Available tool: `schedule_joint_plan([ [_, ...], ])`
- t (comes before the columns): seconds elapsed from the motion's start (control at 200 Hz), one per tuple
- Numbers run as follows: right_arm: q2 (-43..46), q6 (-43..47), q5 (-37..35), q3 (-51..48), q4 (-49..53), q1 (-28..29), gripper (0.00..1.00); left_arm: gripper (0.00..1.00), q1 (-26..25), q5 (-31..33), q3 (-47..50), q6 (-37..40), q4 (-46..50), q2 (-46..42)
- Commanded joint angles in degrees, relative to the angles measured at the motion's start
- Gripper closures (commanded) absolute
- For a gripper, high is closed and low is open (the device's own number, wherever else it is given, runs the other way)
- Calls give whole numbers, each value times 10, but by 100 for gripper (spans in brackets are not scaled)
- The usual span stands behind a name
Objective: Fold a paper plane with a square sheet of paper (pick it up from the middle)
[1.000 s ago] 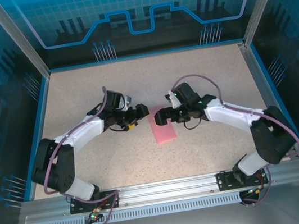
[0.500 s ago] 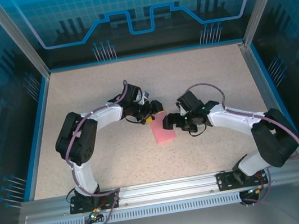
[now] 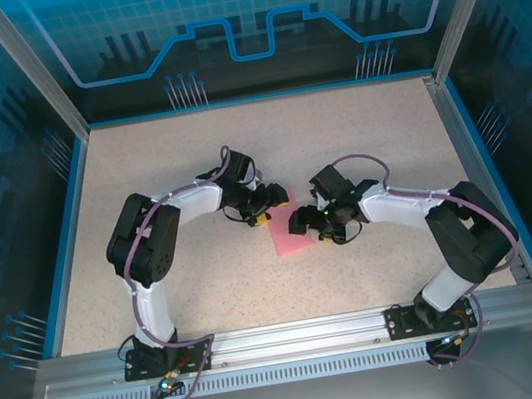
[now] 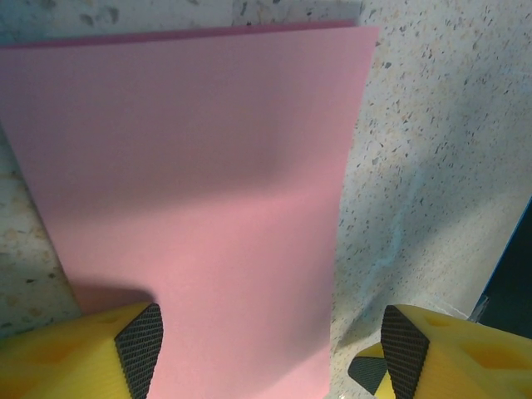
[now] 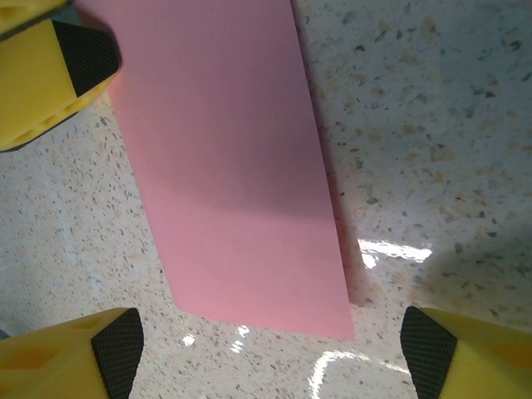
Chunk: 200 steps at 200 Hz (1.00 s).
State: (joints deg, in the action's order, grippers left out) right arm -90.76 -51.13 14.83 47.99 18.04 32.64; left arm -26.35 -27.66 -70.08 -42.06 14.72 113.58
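Square sheet of paper [image 4: 208,191]: plain pink-red. Table [image 5: 432,125]: beige, dark-speckled. Left gripper [image 4: 272,341] fingers [image 4: 66,357]: yellow, black cross-hatched pads [image 4: 140,345]. Walls [image 3: 3,201] at 9 and 3 o'clock: blue, line-patterned.

We reach both arms in toward the middle. Our left arm [image 3: 162,216] rises from its near base, bends at the elbow and stretches right; our right arm [image 3: 404,206] mirrors it, stretching left. The left gripper [image 3: 269,203] and right gripper [image 3: 302,222] face each other, near but apart, the right one slightly nearer. Both point down, yellow fingers [image 4: 137,341] spread wide.
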Motion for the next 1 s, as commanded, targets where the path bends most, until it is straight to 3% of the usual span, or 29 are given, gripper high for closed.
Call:
schedule_joint_plan([
  [0.0, -18, -10, 20, 20, -1, 7, 17, 26, 6, 18, -5, 4, 41, 18],
  [0.65, -40, -35, 64, 29, -32, 20, 24, 25, 9, 15, 2, 4, 42, 22],
  [0.995, 5, -98, 30, -26, -63, 20, 41, 25, 9, 15, 3, 6, 42, 22],
])
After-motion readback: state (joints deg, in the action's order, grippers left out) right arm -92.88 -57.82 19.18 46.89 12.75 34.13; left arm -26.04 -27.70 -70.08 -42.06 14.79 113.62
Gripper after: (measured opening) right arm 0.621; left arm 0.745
